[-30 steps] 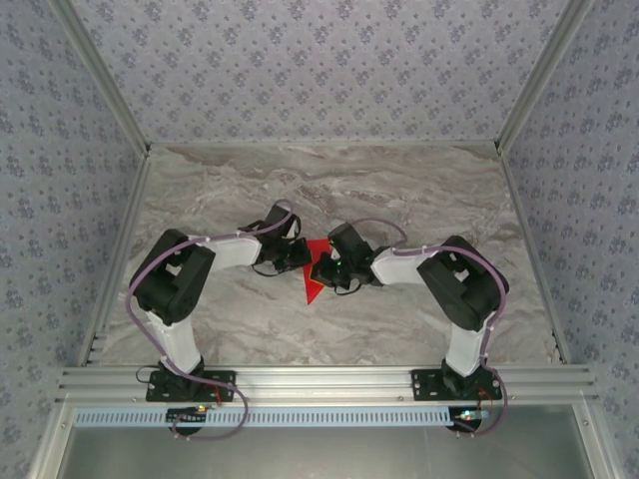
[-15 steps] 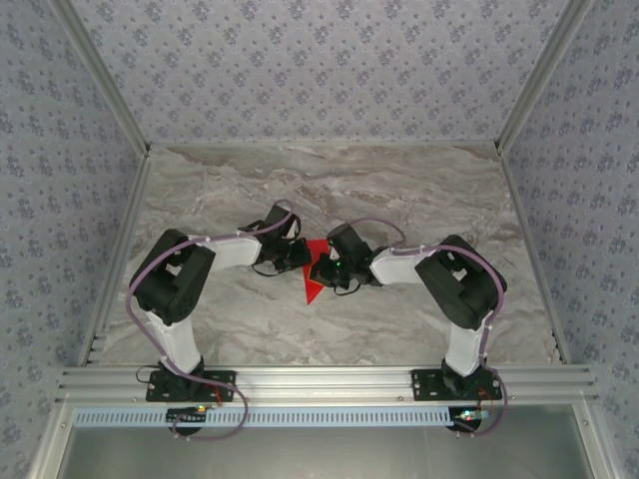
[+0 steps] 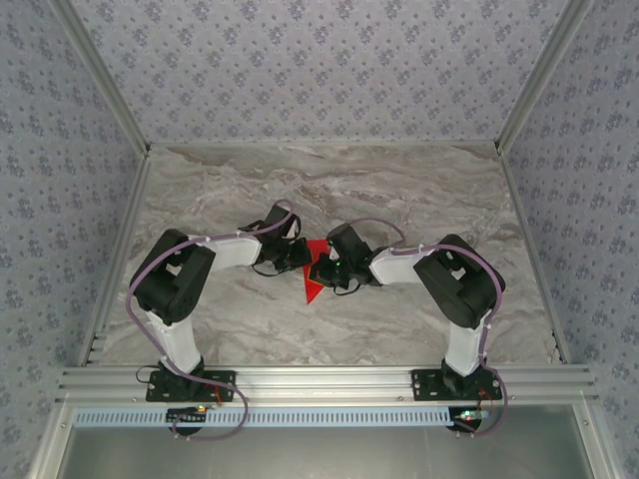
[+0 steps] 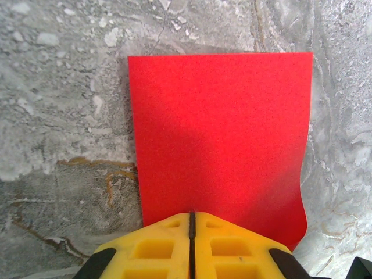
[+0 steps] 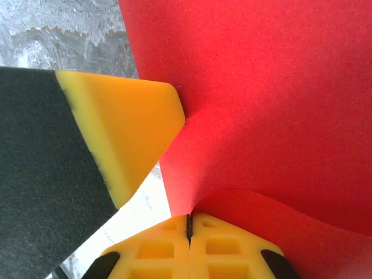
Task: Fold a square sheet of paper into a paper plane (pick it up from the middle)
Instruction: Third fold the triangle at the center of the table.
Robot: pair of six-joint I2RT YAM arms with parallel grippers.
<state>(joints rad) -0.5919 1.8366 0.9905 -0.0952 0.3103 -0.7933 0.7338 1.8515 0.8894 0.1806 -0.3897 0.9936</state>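
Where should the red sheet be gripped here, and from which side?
Probably an edge, approached low from the side: the square sheet of paper is thin and mostly flat on the table, so only an edge can be pinched. The left gripper and right gripper grip it so.

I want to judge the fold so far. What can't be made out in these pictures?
- Top external: the square sheet of paper is mostly covered by the left gripper and right gripper; creases too small to see.
- Left wrist: yellow fingers cover its near edge.
- Right wrist: it runs off the top and right edges, outline unknown.
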